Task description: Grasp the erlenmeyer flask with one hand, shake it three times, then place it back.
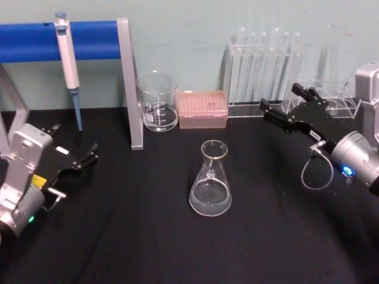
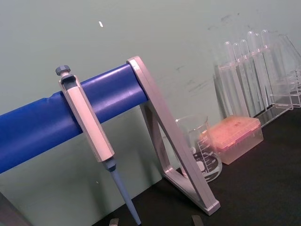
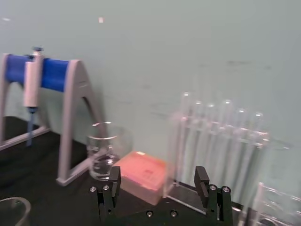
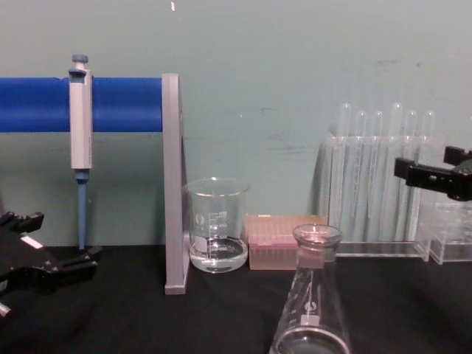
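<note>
The flask [image 1: 210, 179] stands at frame centre: smooth, breakable glass, best taken at its narrow neck. The right claw [image 1: 283, 106], upper right, is open and empty; the left claw [image 1: 83, 155], at the left edge, also open.

Silver arm housings carry black flat-fingered tools, the right tool [image 1: 286, 107] trailing a looped grey cable, the left tool [image 1: 74, 155] white-stickered.

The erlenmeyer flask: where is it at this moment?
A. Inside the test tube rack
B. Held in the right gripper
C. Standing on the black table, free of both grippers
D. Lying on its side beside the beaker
C: the erlenmeyer flask stands upright on the black table, with the open left gripper and open right gripper both well away from it.
</note>
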Motion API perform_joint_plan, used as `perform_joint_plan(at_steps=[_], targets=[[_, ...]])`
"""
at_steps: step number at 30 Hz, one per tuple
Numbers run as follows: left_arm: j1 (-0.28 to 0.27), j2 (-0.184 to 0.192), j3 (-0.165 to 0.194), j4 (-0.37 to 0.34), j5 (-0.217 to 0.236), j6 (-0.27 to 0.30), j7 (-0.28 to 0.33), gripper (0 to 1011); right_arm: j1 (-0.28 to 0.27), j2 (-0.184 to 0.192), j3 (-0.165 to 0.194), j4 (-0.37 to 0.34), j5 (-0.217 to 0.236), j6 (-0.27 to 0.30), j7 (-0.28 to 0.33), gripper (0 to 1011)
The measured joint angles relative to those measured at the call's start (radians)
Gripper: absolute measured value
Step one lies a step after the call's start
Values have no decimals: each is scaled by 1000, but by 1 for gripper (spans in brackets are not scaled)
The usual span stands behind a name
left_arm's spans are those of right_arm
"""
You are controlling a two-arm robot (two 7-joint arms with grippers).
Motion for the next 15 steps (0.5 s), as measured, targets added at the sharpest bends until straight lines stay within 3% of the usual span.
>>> perform_joint_plan(at_steps=[9, 15], targets=[[0, 0, 0, 0, 0, 0, 0, 1001, -23, -40, 5, 14, -82, 12, -102, 1000], [0, 0, 0, 0, 0, 0, 0, 1001, -29, -59, 2, 47, -106, 32, -116, 1000]])
